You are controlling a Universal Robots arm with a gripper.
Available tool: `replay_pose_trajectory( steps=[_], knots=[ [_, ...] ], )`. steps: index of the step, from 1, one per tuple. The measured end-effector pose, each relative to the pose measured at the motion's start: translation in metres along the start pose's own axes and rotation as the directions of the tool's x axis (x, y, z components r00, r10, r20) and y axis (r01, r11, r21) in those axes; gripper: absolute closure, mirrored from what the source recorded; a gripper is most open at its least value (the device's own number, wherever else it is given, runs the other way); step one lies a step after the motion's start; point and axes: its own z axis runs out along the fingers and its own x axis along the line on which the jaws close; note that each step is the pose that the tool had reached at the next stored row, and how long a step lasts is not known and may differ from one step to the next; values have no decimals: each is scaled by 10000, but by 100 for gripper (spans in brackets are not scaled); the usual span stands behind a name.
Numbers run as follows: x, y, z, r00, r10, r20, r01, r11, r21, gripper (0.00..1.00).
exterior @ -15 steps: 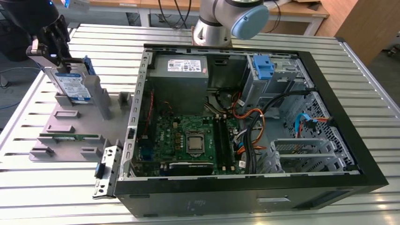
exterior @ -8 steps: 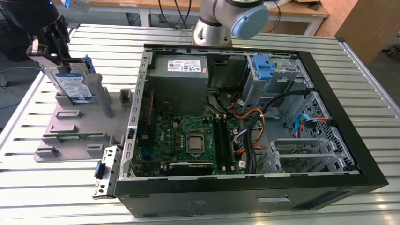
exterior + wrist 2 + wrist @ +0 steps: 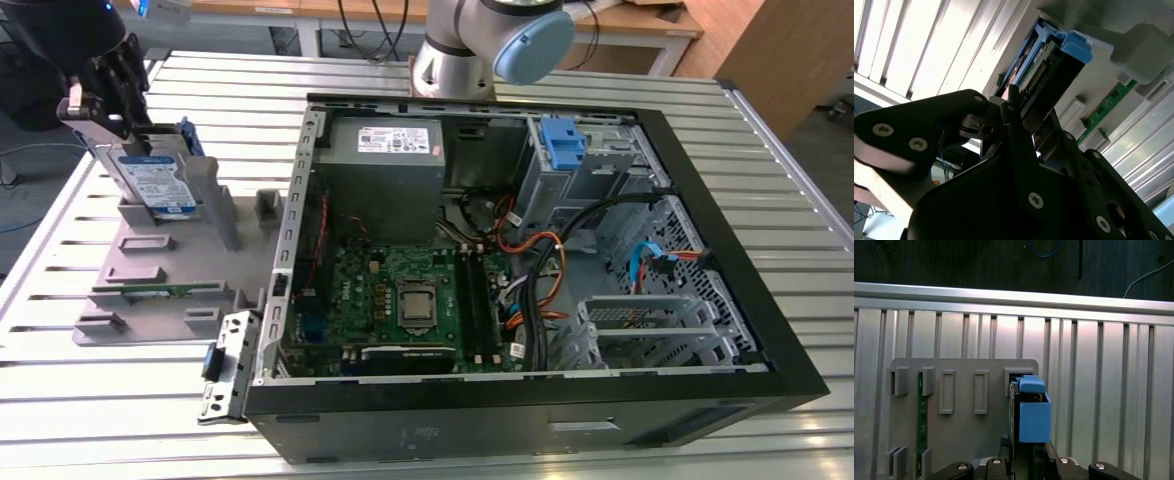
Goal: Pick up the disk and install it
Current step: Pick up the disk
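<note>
The disk, a silver drive with a white-and-blue label in a blue carrier, stands tilted on edge in the grey fixture at the exterior view's left. My gripper sits at its upper end, shut on the disk with a finger on each side. In the second wrist view the disk runs away from between my gripper. In the first wrist view the blue carrier side of the disk rises from my gripper, its far end still in the fixture's slot.
An open computer case lies to the exterior view's right, holding a motherboard, a grey power supply, cables and a drive cage with a lone blue bracket. A green memory stick lies in the fixture. The arm's base stands behind the case.
</note>
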Motion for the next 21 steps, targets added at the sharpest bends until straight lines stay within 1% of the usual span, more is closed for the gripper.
replay_pose_trajectory(
  steps=[2,3,5,7,19,21],
  knots=[
    [0,0,0,10000,11,0,-11,10000,0,65],
    [0,0,1,9999,121,0,-121,9999,4,65],
    [0,-1,3,9989,462,-1,-462,9989,20,65],
    [0,0,4,9969,791,-3,-791,9969,33,65],
    [0,0,4,9965,836,-2,-836,9965,38,65],
    [0,0,-5,9965,837,-2,-837,9965,37,65]
  ],
)
